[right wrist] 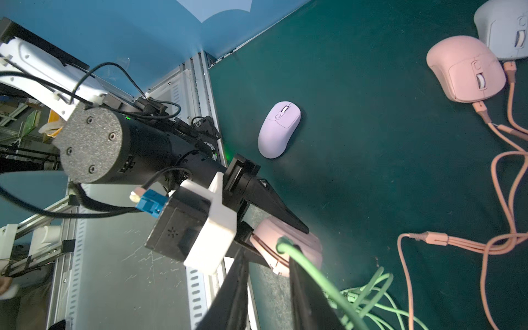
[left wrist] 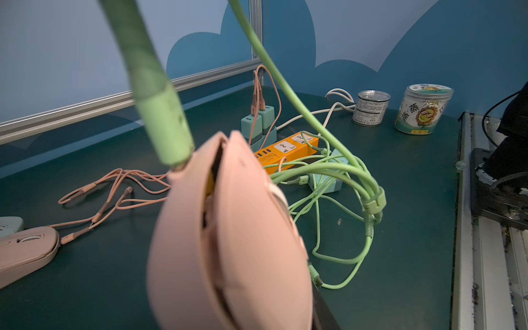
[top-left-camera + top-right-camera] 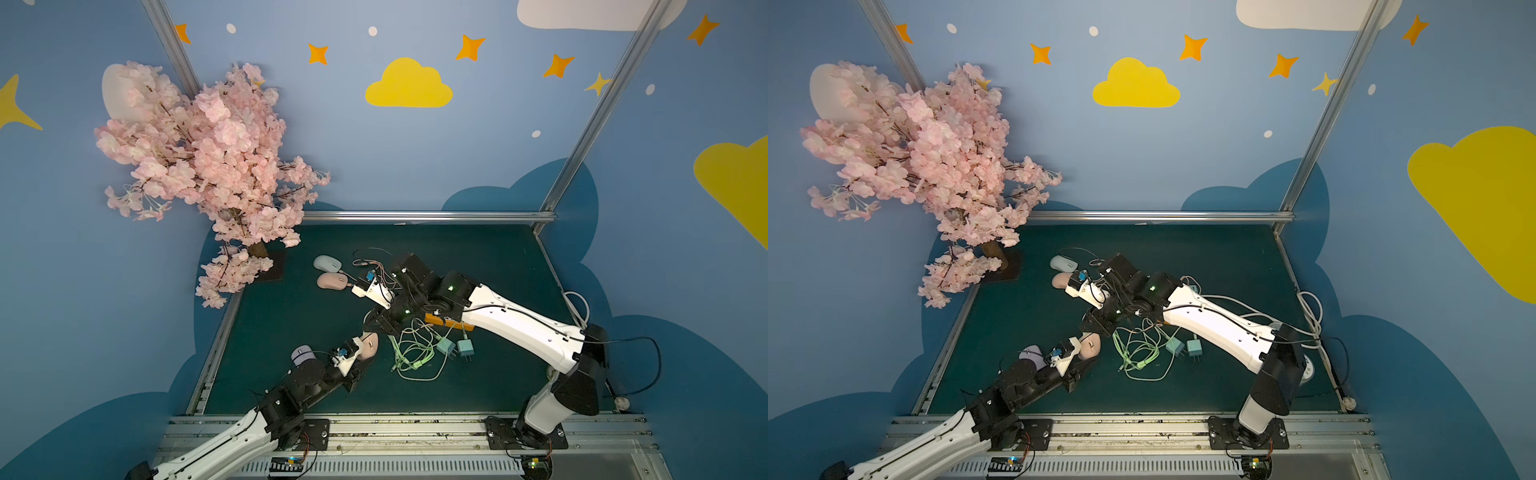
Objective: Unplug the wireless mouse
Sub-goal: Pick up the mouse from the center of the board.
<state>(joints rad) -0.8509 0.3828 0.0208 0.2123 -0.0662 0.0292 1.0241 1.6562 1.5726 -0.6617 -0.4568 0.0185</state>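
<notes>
My left gripper (image 3: 368,352) is shut on a pink wireless mouse (image 3: 371,344), held on edge above the green table in both top views. The mouse (image 2: 228,228) fills the left wrist view, and a green plug (image 2: 163,125) sits in its front end. In the right wrist view, the left gripper's black fingers (image 1: 285,217) clamp the mouse (image 1: 313,247). My right gripper (image 1: 268,251) is at the plug (image 1: 281,243) with its jaws still apart. The green cable (image 1: 328,285) lies along one finger. Whether a pad touches the plug is hidden.
A tangle of green cable (image 3: 411,353), two teal chargers (image 3: 455,345) and an orange power strip (image 3: 446,321) lie under the right arm. A purple mouse (image 3: 302,354) lies beside the left arm. Pink (image 3: 332,281) and grey (image 3: 327,263) mice sit further back. A blossom tree (image 3: 208,166) stands back left.
</notes>
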